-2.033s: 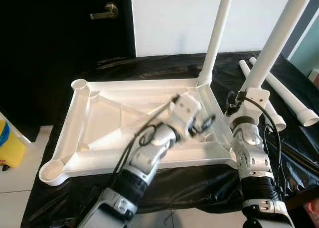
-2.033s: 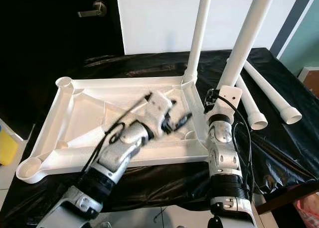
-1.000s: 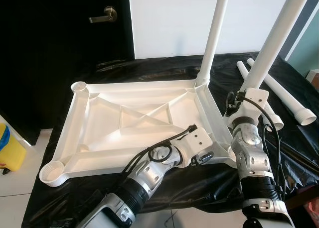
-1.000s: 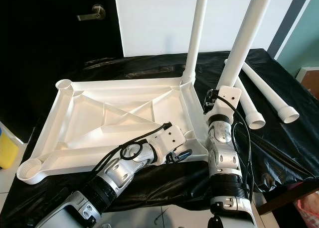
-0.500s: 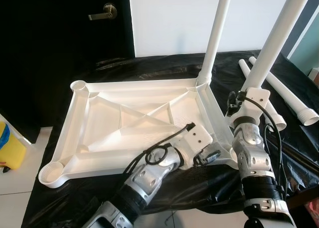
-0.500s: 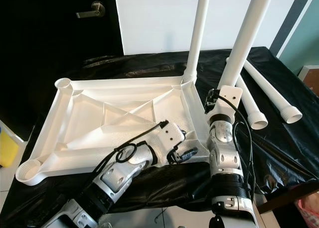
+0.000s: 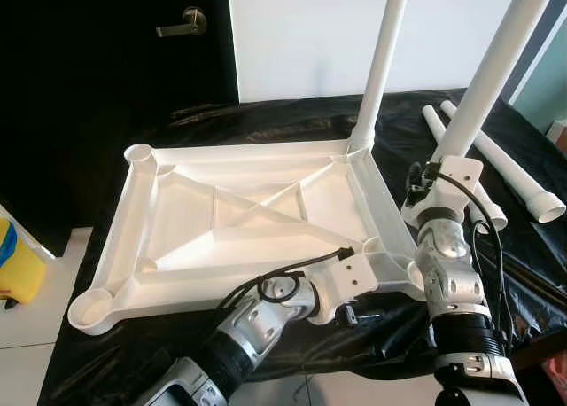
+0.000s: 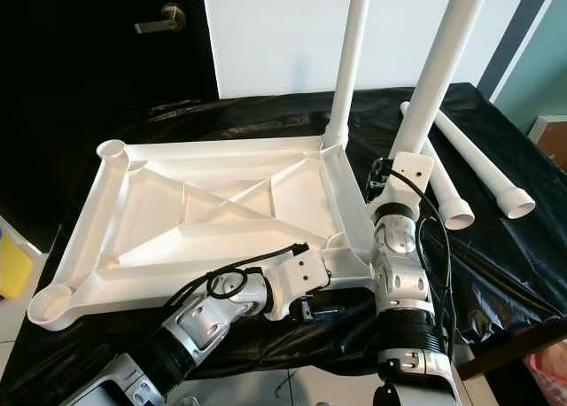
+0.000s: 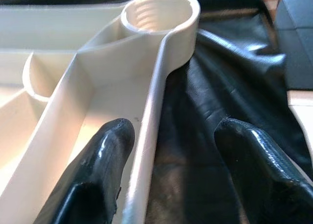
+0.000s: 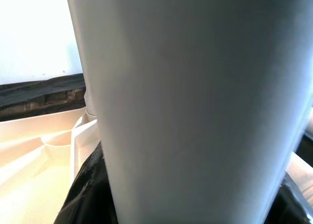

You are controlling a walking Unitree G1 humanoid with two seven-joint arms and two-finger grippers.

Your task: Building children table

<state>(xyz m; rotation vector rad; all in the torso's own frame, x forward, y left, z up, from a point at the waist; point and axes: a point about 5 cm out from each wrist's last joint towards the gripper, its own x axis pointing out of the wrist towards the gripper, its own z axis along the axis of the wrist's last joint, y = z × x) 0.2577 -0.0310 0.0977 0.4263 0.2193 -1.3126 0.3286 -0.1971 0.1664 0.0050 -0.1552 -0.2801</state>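
Tabletop (image 7: 248,220): white moulded plastic, rectangular, lying upside down so its ribbed underside faces up. Diagonal ribs cross in the middle; a round socket sits at each corner. In the left wrist view the socket (image 9: 159,11) ahead of the fingers shows thread ridges inside its bore.

Legs: smooth white plastic tubes. 1 leg (image 7: 381,65) stands upright in the far right corner socket. A 2nd leg (image 8: 438,69) is held up in the right gripper, slightly tilted, just right of the tabletop. 2 more legs (image 8: 469,162) lie side by side on the sheet to the right of the tabletop, their open flared ends toward the robot.

Left gripper (image 9: 171,145): at the near edge of the tabletop, close to its near right corner. Fingers spread wide, straddling the rim wall, 1 finger (image 9: 100,165) inside the tray-like underside, the other outside over the sheet. Contact with the rim cannot be judged.

Right gripper (image 7: 443,171): holding the 2nd leg, low on the tube. The right wrist view is taken up almost wholly by the pale tube surface.

Surface: a table covered with a glossy black plastic sheet (image 7: 266,118), wrinkled, reflecting light.

Room: white wall (image 7: 301,34) behind, a dark door with a brass lever handle (image 7: 186,20) at the left, pale tile floor, a yellow container (image 7: 16,264) at the left edge.
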